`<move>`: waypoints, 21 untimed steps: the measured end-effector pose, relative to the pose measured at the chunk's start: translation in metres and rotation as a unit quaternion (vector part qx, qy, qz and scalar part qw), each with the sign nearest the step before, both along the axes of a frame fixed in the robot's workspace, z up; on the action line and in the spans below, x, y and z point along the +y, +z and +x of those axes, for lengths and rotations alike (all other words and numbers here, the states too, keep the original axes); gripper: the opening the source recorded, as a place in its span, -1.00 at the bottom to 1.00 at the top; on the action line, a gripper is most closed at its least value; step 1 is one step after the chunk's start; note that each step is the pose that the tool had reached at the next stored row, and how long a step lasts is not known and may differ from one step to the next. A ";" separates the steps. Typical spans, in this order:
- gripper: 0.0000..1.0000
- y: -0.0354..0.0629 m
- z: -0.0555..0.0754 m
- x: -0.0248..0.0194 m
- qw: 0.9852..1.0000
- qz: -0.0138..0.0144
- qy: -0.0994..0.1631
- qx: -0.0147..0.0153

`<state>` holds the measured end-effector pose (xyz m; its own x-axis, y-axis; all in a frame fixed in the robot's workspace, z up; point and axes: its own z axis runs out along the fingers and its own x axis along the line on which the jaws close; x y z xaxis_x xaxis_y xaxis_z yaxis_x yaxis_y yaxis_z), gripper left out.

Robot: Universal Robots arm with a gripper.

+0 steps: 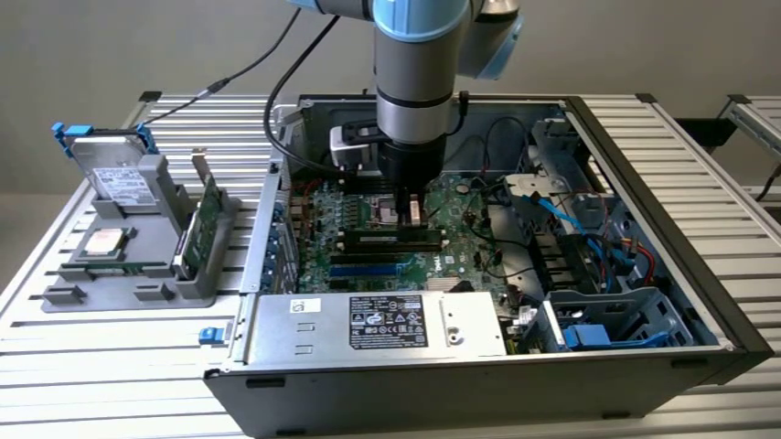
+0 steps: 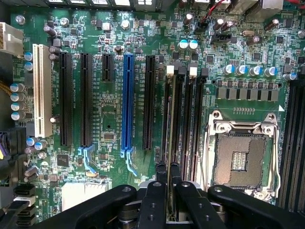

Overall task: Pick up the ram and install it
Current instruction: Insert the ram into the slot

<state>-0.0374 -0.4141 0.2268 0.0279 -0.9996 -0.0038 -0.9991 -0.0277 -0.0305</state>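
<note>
The gripper (image 2: 167,179) is down inside the open computer case (image 1: 683,302), directly over the memory slots (image 2: 188,119) on the motherboard (image 2: 109,95). Its two fingers are clenched narrowly on the ram (image 2: 169,124), which shows in the wrist view edge-on as a thin strip running straight out from between the fingertips along one of the slots. From the exterior view the stick sits low at the board, under the gripper, so I judge it is at or in the slot, though whether it is fully seated cannot be told.

To do this step well, the stick should stay square to the slot along its whole length, with the push going straight down and evenly, so neither end rides up. The white latches (image 2: 170,70) at the slot's far end, ahead of the fingers, ought to be able to snap shut. The empty processor socket (image 2: 243,160) lies just beside the slots, off to one side of the gripper, and its bare contacts should not be touched.

The power supply (image 1: 379,325) nearer the camera than the gripper carries a label, but its writing is too small to read, and the brand Dell can be made out on the board
</note>
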 end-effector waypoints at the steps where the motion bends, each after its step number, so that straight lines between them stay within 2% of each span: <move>1: -0.73 -0.0001 0.000 0.0001 1.000 0.000 0.000 0.000; 8: -0.73 -0.0004 0.001 0.0004 1.000 -0.001 0.000 0.000; 14: -0.73 -0.0009 0.001 0.0008 1.000 -0.004 0.000 0.000; 21: -0.73 -0.0015 0.001 0.0025 1.000 -0.004 0.000 -0.001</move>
